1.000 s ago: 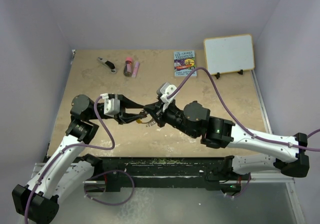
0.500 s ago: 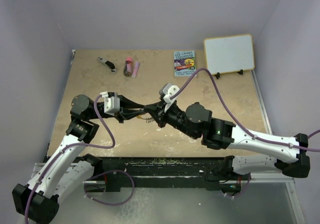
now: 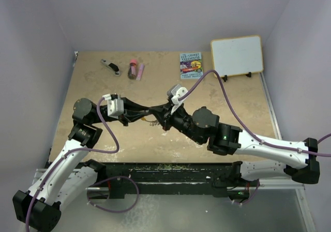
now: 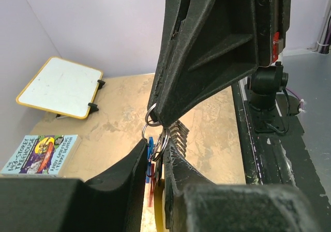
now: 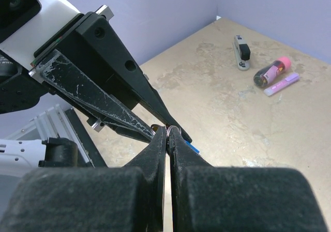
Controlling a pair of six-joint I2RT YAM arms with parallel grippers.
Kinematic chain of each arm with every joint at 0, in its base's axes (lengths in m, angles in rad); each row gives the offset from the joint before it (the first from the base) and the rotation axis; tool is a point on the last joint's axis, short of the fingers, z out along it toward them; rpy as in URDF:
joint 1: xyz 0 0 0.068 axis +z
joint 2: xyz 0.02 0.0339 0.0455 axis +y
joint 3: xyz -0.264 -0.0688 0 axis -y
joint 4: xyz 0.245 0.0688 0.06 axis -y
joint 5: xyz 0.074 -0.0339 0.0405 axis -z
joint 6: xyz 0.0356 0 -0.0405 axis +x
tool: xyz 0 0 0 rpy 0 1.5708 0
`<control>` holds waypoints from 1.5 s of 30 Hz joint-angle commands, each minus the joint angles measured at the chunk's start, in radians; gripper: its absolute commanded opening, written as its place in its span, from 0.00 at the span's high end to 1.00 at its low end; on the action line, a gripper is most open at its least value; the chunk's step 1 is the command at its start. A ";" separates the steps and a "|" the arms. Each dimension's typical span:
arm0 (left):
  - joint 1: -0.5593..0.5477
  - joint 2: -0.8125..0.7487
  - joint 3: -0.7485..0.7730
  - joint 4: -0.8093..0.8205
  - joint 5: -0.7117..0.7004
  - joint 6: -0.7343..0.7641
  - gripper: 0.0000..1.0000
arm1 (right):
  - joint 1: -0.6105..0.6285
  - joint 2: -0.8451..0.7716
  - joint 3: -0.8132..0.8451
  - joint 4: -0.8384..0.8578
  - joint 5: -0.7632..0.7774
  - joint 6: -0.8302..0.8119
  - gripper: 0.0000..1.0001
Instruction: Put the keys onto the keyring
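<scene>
The right gripper (image 5: 167,134) is seen closed, with a silvery loop of the keyring (image 4: 162,139) pinched at its fingertips. Tip to tip against it, the left gripper (image 4: 158,151) is nearly closed. The keys (image 4: 150,150), one blue-tagged and one red-tagged, are held in its narrow gap, and a yellow strip of the ring is seen beside them. Both grippers are held above the table (image 3: 232,102), nearer the arm bases than the small book (image 3: 191,66) and slightly to its left. A whiteboard (image 3: 237,55) is propped just right of the book. A dark red tube (image 3: 133,69) and a clip-like tool (image 3: 110,66) are laid to the book's left.
</scene>
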 commanded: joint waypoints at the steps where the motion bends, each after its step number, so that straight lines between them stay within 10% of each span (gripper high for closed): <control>1: -0.013 -0.019 0.040 0.053 0.037 -0.016 0.97 | -0.005 0.005 0.022 0.060 0.077 0.020 0.98; 45: -0.013 -0.031 0.063 0.086 -0.012 -0.071 0.93 | -0.006 0.012 -0.037 0.208 0.238 0.050 1.00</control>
